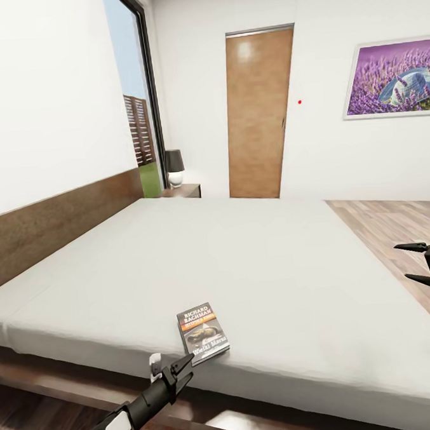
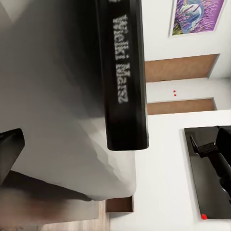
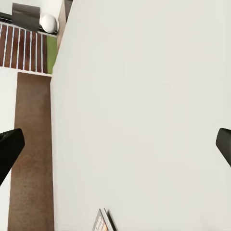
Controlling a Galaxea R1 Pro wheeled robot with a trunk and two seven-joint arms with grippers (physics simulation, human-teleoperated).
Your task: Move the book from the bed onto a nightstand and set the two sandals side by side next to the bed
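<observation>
While the paperback book [image 1: 203, 333] lay near the bed's [image 1: 256, 257] edge, the left gripper [image 1: 175, 370] hovered close, jaws apart; right gripper [image 1: 420, 265] gaped wide, empty.

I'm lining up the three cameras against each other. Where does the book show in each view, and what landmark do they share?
Head view: the book lies near the bed's near edge, just beyond the left gripper.
Left wrist view: its dark spine runs down from the top.
Right wrist view: a corner at the bottom edge.
Shared landmark: the grey mattress.
</observation>
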